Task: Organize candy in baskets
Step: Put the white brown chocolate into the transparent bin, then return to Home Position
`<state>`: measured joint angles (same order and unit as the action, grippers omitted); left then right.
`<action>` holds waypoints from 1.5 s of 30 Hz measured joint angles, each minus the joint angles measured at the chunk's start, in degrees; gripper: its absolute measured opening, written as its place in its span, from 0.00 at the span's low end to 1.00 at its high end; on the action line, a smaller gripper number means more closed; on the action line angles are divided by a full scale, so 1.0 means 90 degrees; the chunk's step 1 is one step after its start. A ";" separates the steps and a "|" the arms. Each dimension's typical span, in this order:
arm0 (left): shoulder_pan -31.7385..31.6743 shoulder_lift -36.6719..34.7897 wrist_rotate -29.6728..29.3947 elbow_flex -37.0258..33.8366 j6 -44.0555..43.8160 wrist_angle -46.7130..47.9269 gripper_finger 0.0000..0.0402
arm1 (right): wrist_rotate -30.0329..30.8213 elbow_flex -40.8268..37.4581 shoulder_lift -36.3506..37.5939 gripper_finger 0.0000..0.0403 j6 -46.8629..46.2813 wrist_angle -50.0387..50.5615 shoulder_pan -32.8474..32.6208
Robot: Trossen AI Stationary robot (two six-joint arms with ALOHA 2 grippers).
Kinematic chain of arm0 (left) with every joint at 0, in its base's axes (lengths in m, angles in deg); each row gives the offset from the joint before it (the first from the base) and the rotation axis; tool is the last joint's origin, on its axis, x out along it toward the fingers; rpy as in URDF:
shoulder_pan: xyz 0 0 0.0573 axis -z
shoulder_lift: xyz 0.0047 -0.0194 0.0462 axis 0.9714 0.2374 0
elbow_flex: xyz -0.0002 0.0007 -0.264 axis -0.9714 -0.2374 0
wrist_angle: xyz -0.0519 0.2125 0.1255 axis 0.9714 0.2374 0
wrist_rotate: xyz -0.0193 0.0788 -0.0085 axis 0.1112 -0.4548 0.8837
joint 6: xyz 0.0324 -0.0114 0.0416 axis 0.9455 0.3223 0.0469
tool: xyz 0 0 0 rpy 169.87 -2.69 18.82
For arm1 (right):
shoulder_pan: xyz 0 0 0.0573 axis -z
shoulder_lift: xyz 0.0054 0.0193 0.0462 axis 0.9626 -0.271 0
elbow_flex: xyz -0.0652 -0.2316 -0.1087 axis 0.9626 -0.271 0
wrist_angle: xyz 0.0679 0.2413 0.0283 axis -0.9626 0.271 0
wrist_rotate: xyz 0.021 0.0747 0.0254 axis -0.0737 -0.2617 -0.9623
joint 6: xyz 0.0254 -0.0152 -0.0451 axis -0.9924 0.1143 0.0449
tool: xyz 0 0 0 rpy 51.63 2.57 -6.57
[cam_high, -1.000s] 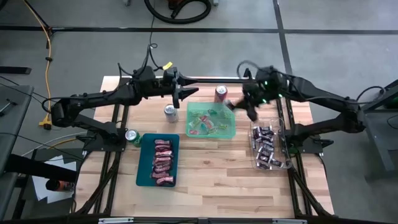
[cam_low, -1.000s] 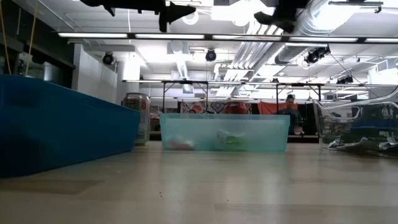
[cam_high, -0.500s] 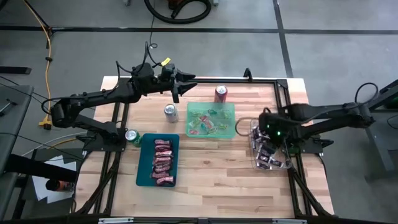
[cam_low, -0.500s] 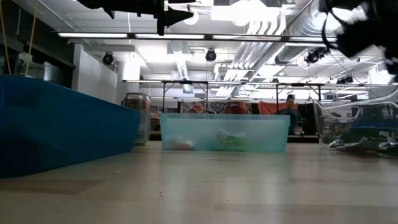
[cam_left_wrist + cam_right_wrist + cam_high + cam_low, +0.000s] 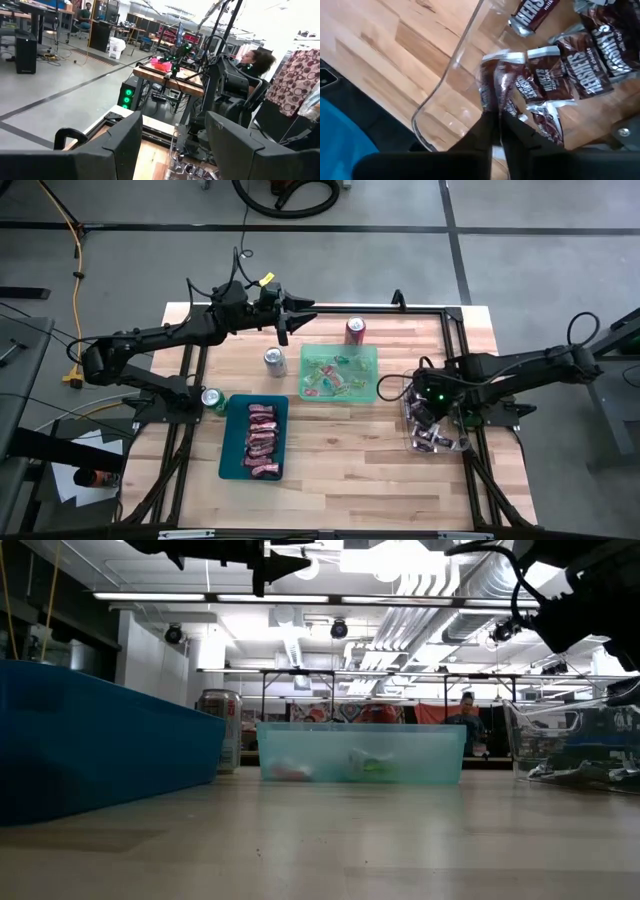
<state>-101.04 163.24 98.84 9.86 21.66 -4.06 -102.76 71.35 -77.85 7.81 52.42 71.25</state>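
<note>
Three upright soda cans [image 5: 274, 361] stand around the translucent light green tray [image 5: 340, 373] and the opaque dark teal tray [image 5: 254, 437] of red-wrapped candies. The right gripper [image 5: 496, 116] hangs over the clear plastic tray [image 5: 433, 417], its fingers nearly shut and empty above the dark brown wrapped mini bars. The left gripper [image 5: 297, 317] hovers with fingers parted above the table's far edge.

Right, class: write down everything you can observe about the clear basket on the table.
The clear basket is a shallow rectangular tray of see-through plastic with rounded corners and a raised rim. It sits flat on the wooden table, on the right-arm side, apart from the light green basket. Many dark-wrapped chocolate bars lie loosely piled inside. The right pincer reaches down into it, empty, near a corner.
</note>
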 joint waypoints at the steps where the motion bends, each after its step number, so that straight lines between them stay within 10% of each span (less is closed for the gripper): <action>1: 0.0000 0.0000 0.0002 0.0000 -0.0004 0.0001 0.50 | 0.0000 0.0012 0.0000 0.10 0.0000 0.0018 0.0000; 13: 0.0000 -0.0087 0.0005 0.0000 -0.0006 0.0029 0.50 | 0.0048 0.0923 -0.0002 0.42 0.1128 0.0019 0.0015; 18: -0.0068 -0.0282 0.0007 0.0000 0.0093 0.0066 0.50 | 0.1512 0.1744 -0.0002 0.43 0.1971 -0.0905 0.0039; 26: -0.0216 -0.0956 0.0000 0.0000 -0.0018 0.0287 0.50 | 0.3077 0.2636 -0.0017 0.37 0.4261 -0.2474 0.0687; 36: 0.0283 -0.1564 -0.0009 -0.0209 -0.0344 0.0666 0.26 | 0.2915 0.2716 -0.0082 0.15 0.5724 -0.3330 0.1792; 40: 0.0703 -0.1824 -0.0282 -0.0870 -0.0636 0.0087 0.04 | 0.2265 0.2716 -0.0143 0.02 0.6924 -0.3358 0.2128; 45: 0.1129 -0.2329 -0.0853 -0.2114 -0.0939 -0.1323 0.02 | 0.1904 0.2716 -0.0194 0.04 0.7312 -0.3309 0.2481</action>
<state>-90.88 142.28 91.16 -9.16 13.21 -15.96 -85.62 95.79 -79.60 73.62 22.64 93.58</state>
